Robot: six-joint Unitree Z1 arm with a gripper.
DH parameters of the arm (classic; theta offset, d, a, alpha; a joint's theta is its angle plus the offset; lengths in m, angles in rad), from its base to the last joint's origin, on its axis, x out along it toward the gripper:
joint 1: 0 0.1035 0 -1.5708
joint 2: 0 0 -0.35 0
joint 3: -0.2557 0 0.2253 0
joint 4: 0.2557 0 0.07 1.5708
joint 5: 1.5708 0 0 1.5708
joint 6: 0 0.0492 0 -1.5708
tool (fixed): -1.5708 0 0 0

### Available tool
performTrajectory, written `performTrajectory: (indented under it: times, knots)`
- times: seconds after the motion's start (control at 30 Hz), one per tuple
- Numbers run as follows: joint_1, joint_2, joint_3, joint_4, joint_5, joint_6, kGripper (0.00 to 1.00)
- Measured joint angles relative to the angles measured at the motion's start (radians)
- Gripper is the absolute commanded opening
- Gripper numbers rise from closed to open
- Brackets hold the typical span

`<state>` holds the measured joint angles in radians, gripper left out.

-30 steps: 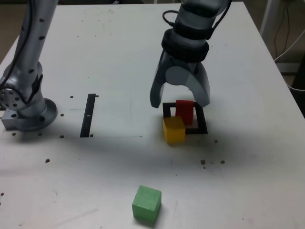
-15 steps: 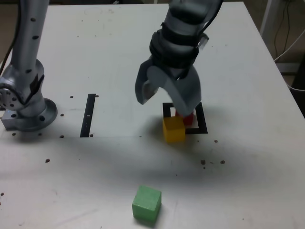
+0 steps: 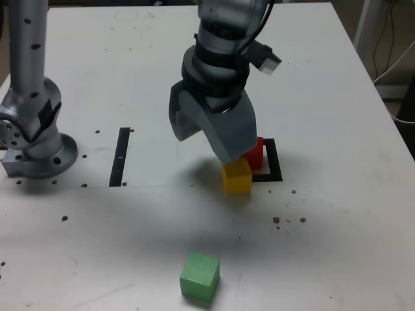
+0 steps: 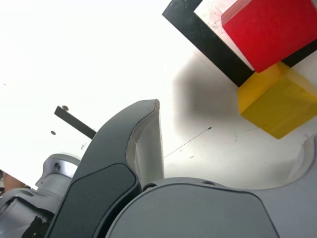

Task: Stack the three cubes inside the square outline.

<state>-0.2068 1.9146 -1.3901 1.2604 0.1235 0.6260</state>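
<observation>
The red cube (image 3: 255, 153) (image 4: 270, 29) sits inside the square outline (image 3: 275, 167) (image 4: 208, 39), half hidden behind my gripper in the exterior view. The yellow cube (image 3: 237, 177) (image 4: 280, 101) rests on the table against the outline's near edge, touching the red cube's corner. Near the table's front edge lies the green cube (image 3: 199, 276), alone. My gripper (image 3: 202, 146) (image 4: 228, 148) hangs open and holds nothing, above the table just to the exterior view's left of the red and yellow cubes.
A narrow black strip (image 3: 120, 156) (image 4: 74, 121) lies on the white table at the exterior view's left. The arm's base (image 3: 35, 146) stands at the far left. Small dark specks dot the tabletop. Cables hang past the table's right edge.
The open gripper has swung from over the red cube toward the exterior view's left and nearer the camera, now hiding part of the outline. The cubes have not moved.
</observation>
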Motion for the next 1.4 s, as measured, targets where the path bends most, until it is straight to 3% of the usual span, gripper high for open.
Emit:
performTrajectory:
  times: [0.5, 1.4]
  knots:
    - [-0.108, 0.0, 0.021, -0.042, 0.014, -0.02, 0.99]
    - [-0.123, 0.097, 0.02, -0.116, 0.017, -0.028, 0.97]
